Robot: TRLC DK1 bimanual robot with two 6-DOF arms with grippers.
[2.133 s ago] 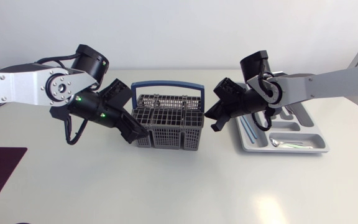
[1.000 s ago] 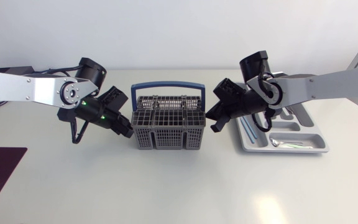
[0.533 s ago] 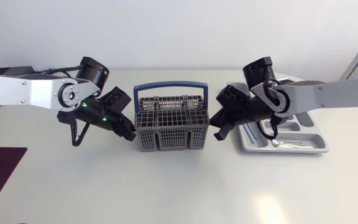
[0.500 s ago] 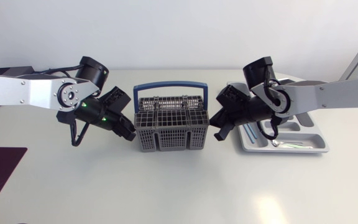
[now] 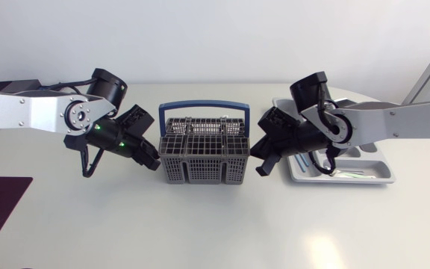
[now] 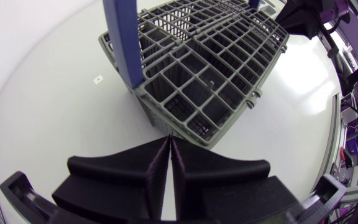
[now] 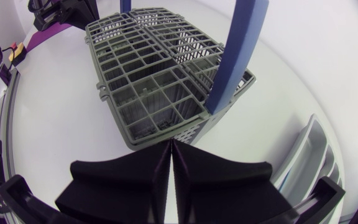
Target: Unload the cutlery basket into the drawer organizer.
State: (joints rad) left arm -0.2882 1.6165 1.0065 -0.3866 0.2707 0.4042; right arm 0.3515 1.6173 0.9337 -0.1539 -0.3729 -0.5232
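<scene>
Left fingers (image 6: 168,144) (image 5: 154,160) are pressing flat together, holding nothing; their tips are sitting just beside the lower corner of the cutlery basket (image 6: 210,62), contact not resolvable

Right fingers (image 7: 171,144) (image 5: 263,161) are likewise lying closed on each other, empty, pointing at the opposite wall of the basket (image 7: 148,81) under the foot of its blue handle (image 7: 238,50)

The basket (image 5: 204,149) is standing upright on the bench (image 5: 200,224), between the two sets of fingers. The drawer organizer (image 5: 383,178) is lying behind the right fingers, with a spoon (image 5: 343,172) showing in its near compartment

Against two seconds back: the left fingers are sitting pulled off the basket's front corner, out toward its side; the right fingers are standing lower and closer to the basket wall; the basket is sitting slightly shifted toward the right fingers
</scene>
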